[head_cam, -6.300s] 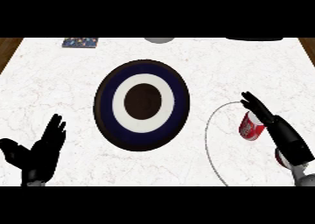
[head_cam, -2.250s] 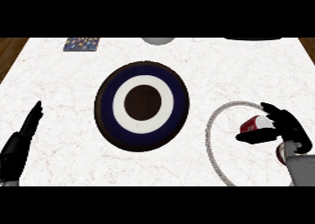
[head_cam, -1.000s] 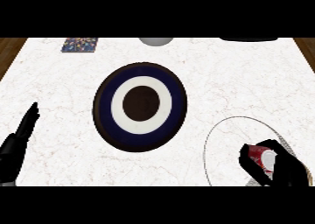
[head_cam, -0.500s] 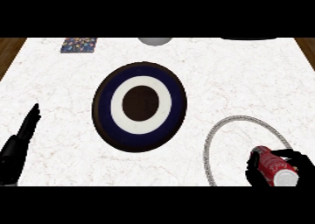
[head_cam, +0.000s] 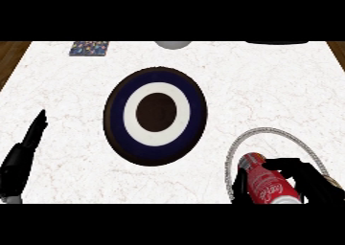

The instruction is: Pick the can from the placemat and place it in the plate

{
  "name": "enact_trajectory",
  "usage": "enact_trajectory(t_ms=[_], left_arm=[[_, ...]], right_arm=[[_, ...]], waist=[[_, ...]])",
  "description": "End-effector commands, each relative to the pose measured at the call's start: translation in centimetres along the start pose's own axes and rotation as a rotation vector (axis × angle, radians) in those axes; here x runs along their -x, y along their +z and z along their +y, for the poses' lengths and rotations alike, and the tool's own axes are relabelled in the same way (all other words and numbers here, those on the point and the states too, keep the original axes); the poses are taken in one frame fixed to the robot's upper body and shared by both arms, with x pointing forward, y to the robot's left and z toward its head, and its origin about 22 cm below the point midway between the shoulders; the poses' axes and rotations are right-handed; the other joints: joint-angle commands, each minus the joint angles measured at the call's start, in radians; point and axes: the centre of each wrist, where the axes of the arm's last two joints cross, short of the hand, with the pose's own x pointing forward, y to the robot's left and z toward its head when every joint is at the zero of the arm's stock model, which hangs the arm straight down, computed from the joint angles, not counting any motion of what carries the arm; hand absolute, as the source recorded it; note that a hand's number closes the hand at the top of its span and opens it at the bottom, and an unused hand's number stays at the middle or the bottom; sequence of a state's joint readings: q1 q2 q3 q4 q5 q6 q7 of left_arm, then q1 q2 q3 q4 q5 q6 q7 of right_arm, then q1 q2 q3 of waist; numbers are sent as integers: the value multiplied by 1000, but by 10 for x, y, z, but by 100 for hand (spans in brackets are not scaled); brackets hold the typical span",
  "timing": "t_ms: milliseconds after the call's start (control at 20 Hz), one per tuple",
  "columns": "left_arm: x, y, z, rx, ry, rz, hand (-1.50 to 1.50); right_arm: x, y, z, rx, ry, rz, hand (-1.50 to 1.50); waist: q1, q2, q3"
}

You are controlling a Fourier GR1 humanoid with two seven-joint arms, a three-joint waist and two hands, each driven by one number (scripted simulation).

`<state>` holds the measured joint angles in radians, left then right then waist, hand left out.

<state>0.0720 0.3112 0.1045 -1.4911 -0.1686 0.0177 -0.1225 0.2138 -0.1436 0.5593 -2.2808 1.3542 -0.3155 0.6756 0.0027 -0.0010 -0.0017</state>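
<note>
Head view, the only one.

- Right hand (head_cam: 311,181): low at the right edge, wrist and forearm cut off by the frame. Its fingers (head_cam: 297,168) are curled over the right side of the can (head_cam: 264,185), and a dark part that looks like the thumb presses the can's left side, so the can is pinched between them.
- The can is red with white lettering too small to read. It is tilted, one end pointing up-left out of the fingers. Its lower end is cut off at the bottom of the view and its right flank is hidden under the fingers.
- The can sits over the lower part of the placemat (head_cam: 274,146), a pale round mat with a beaded rim. The mat's lower right is hidden behind the hand. Cannot tell whether the can touches the mat or is held above it.
- Plate (head_cam: 115,115): well left and above the right fingertips. It has a navy band, a white ring and a dark brown centre, and nothing is in it.
- Left hand (head_cam: 18,162): at the left edge, seen edge-on, fingers straight and pressed together, pointing up, holding nothing. The plate is off to the right of those fingertips, apart.
- Counter (head_cam: 260,86): white marble.
- Far from both hands at the top edge: a small patterned flat item (head_cam: 89,48), a grey round thing (head_cam: 173,44) mostly cut off, and a dark shape (head_cam: 278,42) cut off. None can be identified.
</note>
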Motion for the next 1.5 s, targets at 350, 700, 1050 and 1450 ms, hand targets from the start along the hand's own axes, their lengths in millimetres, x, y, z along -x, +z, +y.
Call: enact_trajectory(t_ms=[350,700,1050,1450], left_arm=[[1,-5,-4,10,-1,-18,0],[-14,-13,-3,15,-2,-13,0],[-1,2,-14,7,-6,-35,0],[-20,-15,-8,51,-4,-51,0]], right_arm=[[-102,-48,53,-82,-86,-8,150],[-115,-99,104,-226,-79,63,150],[-118,-94,169,-312,-67,78,150],[-104,-117,200,-295,-210,303,-150]], waist=[[17,4,0],[18,5,2],[33,6,1],[61,13,2]])
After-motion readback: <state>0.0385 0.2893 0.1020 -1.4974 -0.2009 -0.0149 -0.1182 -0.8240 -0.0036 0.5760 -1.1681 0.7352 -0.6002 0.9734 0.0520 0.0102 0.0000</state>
